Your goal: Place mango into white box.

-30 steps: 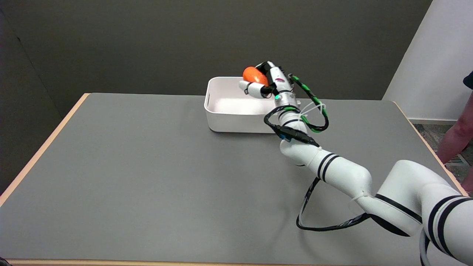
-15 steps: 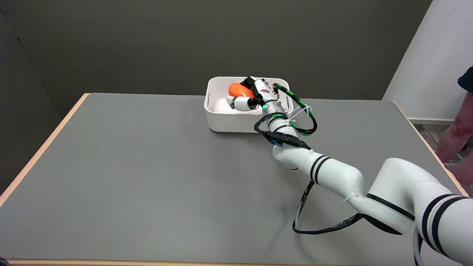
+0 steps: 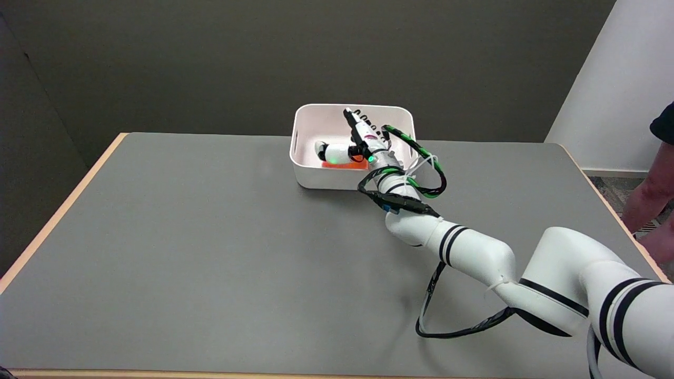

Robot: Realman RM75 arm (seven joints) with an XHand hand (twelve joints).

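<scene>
Mango [image 3: 345, 165] low inside white box [image 3: 316, 176], upper centre of frame, mostly hidden by near wall. Right hand [image 3: 354, 145] above it, fingers spread, holding nothing. Advice: lift straight up, avoid clipping rim or dragging cable across box.

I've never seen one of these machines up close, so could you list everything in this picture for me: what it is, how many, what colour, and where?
Rectangular white plastic box: one, white, far middle of the table.
Orange mango: one, orange, inside the box by its near wall, mostly hidden.
Flat grey table with pale wooden edging: one, grey, fills most of the view.
Person's legs: two, at the right edge beyond the table.
White robot arm with black bands: one, reaching in from lower right.
Robot hand: one, black-and-white, inside the box above the mango, fingers spread.
</scene>
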